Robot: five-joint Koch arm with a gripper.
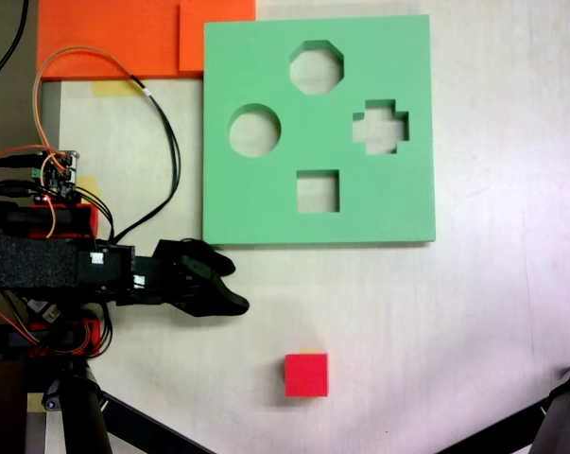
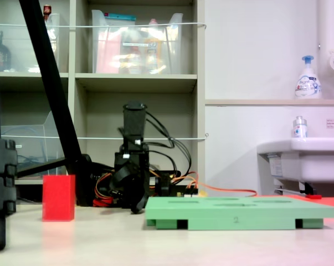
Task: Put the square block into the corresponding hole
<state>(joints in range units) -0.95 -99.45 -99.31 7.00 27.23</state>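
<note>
The red block point(image 1: 306, 375) sits alone on the pale tabletop point(image 1: 483, 322), near the bottom edge of the first exterior view and well apart from the green board point(image 1: 266, 203). In the second exterior view the block point(image 2: 58, 198) stands upright at the second exterior view's left, with the board point(image 2: 239, 213) lying flat to its right. The square hole point(image 1: 318, 191) is in the board's lower middle, roughly in line above the block in the first exterior view; it is empty, showing tabletop through it. Around it are a round hole point(image 1: 255, 130), an octagonal hole point(image 1: 316, 67) and a cross hole point(image 1: 380, 127).

The gripper point(image 1: 230, 287) reaches in from the first exterior view's left, just below the board's lower left corner, up and left of the block and not touching it. It holds nothing; its dark jaws seem close together, but how far they are parted I cannot tell. In the second exterior view the gripper point(image 2: 138, 205) points down toward the tabletop between block and board.
</note>
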